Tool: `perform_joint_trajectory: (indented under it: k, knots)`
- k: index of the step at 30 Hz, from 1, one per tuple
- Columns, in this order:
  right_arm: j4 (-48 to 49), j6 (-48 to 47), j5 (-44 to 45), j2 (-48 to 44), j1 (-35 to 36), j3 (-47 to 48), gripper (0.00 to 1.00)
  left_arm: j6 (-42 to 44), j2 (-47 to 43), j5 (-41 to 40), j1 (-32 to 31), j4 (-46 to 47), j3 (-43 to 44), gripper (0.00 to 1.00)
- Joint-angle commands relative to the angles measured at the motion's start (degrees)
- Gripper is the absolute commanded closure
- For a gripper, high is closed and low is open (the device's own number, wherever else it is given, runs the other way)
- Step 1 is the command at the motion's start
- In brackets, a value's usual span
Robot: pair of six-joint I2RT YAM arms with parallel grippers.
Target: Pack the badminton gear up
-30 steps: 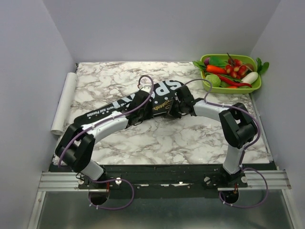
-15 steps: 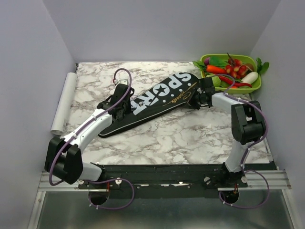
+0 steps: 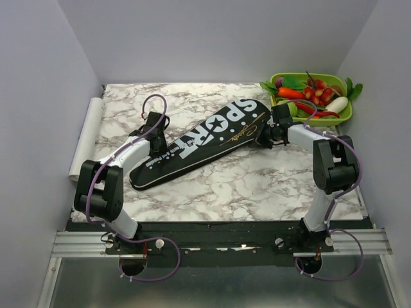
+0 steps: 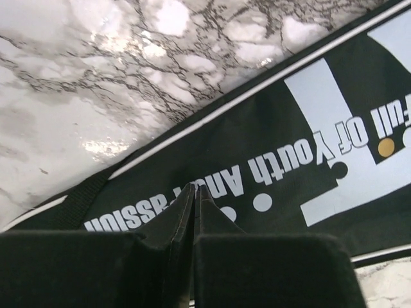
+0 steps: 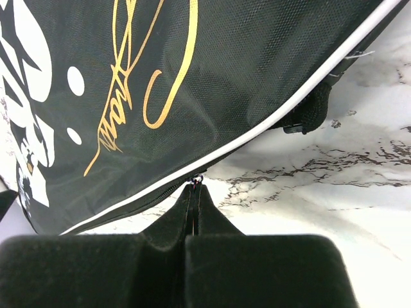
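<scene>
Beside the green tray (image 3: 344,118), on the marble tabletop (image 3: 257,186), the black cover (image 3: 199,144) lies flat and slantwise, its wide end nearest the tray and its narrow end farthest from it. No rackets show. The cover looks light, soft and slick, so its flat panel offers little to pinch; the zip (image 5: 148,202) or the webbing loop (image 5: 308,109) seem better holds. The right pincer (image 5: 194,186) is clenched tight, tips against the zip at the tray end; whether a tab sits between them is too small to tell. The left pincer (image 4: 194,188), fingers pressed together, is over the lettering at the end away from the tray.
</scene>
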Motion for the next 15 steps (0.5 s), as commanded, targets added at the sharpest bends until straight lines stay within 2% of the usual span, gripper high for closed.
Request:
perform_joint_trajectory:
  k: [1, 7, 15]
  knots:
    - [-1.35, -1.88, -1.61, -0.43, 0.55, -0.34, 0.99, 0.29, -2.71, 4.42, -0.55, 0.00, -4.56, 0.90]
    - [-2.05, -2.67, -0.30, -0.17, 2.39, 0.45, 0.99, 0.47, -3.77, 6.78, -1.16, 0.53, -9.49, 0.90]
    - [-4.07, -1.97, 2.25, 1.15, 12.84, 3.70, 0.99, -2.34, -0.26, 8.46, -7.14, 4.65, -12.48, 0.91]
